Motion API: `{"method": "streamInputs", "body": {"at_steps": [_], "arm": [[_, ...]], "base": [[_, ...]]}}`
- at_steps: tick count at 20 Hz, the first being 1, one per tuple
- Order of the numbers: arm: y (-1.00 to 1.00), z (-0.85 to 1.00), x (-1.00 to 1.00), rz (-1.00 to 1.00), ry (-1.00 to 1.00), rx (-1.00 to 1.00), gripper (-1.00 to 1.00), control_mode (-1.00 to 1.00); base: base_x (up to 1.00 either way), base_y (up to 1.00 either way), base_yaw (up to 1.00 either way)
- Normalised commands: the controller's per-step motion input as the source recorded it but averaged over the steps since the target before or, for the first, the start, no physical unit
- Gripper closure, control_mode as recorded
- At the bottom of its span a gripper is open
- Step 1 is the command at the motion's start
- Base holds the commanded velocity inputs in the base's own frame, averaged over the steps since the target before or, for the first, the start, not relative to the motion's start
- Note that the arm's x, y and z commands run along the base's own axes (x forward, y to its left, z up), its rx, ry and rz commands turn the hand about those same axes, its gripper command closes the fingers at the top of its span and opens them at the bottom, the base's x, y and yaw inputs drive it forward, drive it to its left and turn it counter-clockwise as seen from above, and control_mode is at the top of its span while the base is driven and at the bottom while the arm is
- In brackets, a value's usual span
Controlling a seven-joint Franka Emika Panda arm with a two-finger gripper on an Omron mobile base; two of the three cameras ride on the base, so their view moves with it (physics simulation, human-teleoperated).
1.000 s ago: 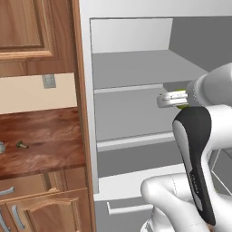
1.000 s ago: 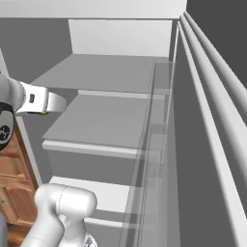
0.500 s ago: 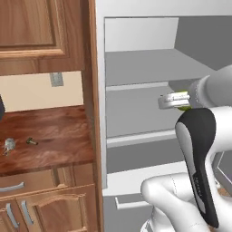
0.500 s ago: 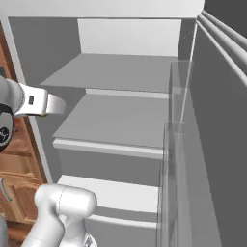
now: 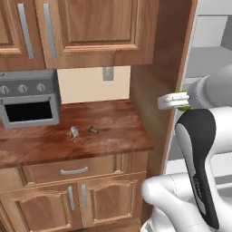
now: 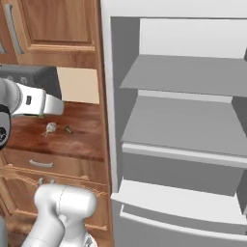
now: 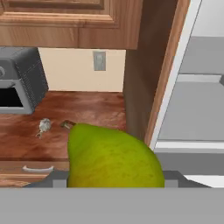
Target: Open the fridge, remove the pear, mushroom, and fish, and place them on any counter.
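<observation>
Pear (image 7: 114, 157) sits gripped in your gripper (image 7: 116, 181), beside the open fridge (image 6: 183, 125). Fish (image 5: 74, 132) and mushroom (image 5: 93, 130) already lie on the bench (image 5: 54, 145); swing over, lower, release.

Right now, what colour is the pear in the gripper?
Yellow-green, with a small brown stem. The pear shows best in the hand view.

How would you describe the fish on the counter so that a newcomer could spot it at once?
Start at the grey toaster oven under the wooden wall cabinets, then look right along the dark reddish-brown counter. Two tiny things lie near its middle: the fish is the left one, closer to the oven. It is pale silvery-grey, while its neighbour, the mushroom, is smaller and dark brown.
</observation>
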Motion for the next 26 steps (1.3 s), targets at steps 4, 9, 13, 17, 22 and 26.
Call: {"method": "streamInputs", "body": {"at_steps": [4, 9, 13, 17, 22, 26], "arm": [[0.00, 0.00, 0.00, 0.00, 0.00, 0.00, 1.00, 1.00], [0.00, 0.00, 0.00, 0.00, 0.00, 0.00, 1.00, 1.00], [0.00, 0.00, 0.00, 0.00, 0.00, 0.00, 1.00, 1.00], [0.00, 0.00, 0.00, 0.00, 0.00, 0.00, 1.00, 1.00], [0.00, 0.00, 0.00, 0.00, 0.00, 0.00, 1.00, 1.00], [0.23, -0.15, -0.12, 0.01, 0.07, 0.01, 1.00, -1.00]], "base": [[0.20, 0.85, 0.02], [0.41, 0.29, 0.00], [0.82, 0.00, 0.00], [0.91, 0.04, 0.00], [0.30, 0.33, 0.00], [0.00, 0.10, 0.00]]}}
